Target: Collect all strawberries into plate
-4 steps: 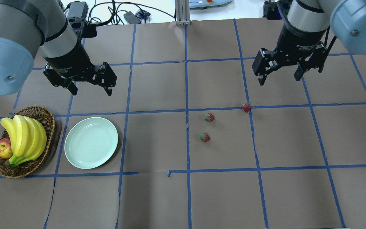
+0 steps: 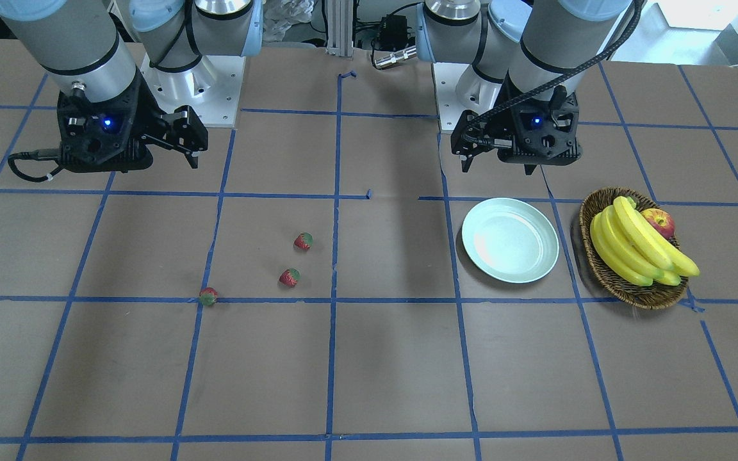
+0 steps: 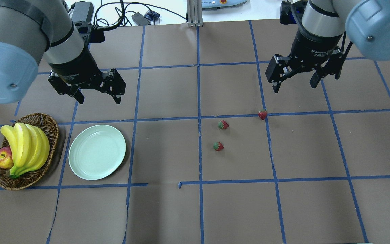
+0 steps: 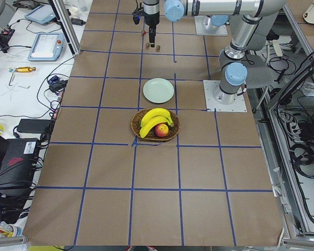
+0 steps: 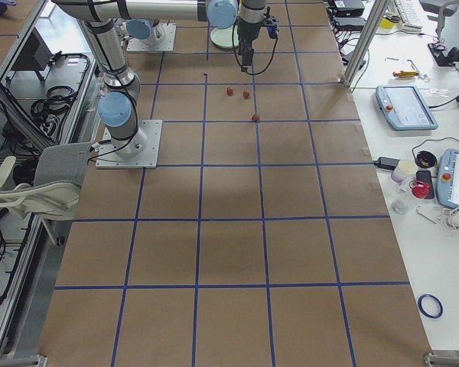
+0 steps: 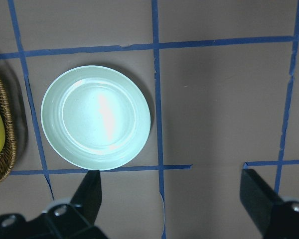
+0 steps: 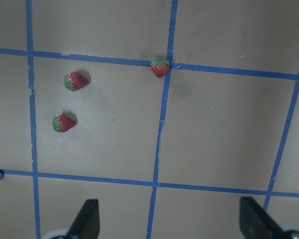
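Spotted strawberries (image 3: 222,124) loose at right, well apart from plate (image 3: 96,152) at left. Caught right gripper (image 3: 295,86) gaping, empty, beyond them, probably prepping first grab; left gripper (image 3: 99,100) same, beyond plate.

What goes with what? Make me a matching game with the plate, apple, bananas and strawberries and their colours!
Things:
1 plate
2 apple
3 bananas
4 strawberries

Colours:
A all yellow
B pale green
C red with green tops
D red and yellow

Pairs: 1-B, 2-D, 3-A, 4-C
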Controlling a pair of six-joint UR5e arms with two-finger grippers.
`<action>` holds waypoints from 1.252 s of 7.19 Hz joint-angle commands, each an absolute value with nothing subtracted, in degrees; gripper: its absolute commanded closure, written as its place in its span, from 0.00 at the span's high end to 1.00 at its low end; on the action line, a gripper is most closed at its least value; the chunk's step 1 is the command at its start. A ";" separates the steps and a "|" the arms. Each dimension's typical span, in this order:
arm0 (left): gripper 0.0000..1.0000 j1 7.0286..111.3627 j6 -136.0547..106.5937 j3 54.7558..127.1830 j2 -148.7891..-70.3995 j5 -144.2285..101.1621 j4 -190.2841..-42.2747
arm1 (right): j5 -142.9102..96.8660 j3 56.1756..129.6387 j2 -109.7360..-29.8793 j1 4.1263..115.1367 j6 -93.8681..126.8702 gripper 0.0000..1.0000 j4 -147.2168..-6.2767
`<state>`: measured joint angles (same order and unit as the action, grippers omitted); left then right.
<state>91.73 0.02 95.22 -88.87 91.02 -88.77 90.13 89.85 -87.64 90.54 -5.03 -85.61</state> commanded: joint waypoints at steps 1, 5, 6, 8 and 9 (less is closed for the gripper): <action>1.00 91.76 0.26 95.19 -88.95 91.40 -88.77 | 90.35 90.17 -86.14 90.26 -5.71 1.00 -85.26; 1.00 91.85 0.53 95.71 -90.35 91.14 -88.94 | 89.65 90.00 -86.13 90.53 -4.92 1.00 -85.25; 1.00 91.85 0.53 96.50 -90.26 90.79 -88.77 | 89.91 90.00 -86.39 90.53 -5.10 1.00 -85.25; 1.00 91.76 0.44 96.59 -90.35 90.71 -88.59 | 90.17 90.00 -86.22 90.62 -4.92 1.00 -85.52; 1.00 91.76 0.53 96.42 -90.35 90.96 -88.59 | 90.44 90.17 -86.05 90.62 -5.27 1.00 -85.43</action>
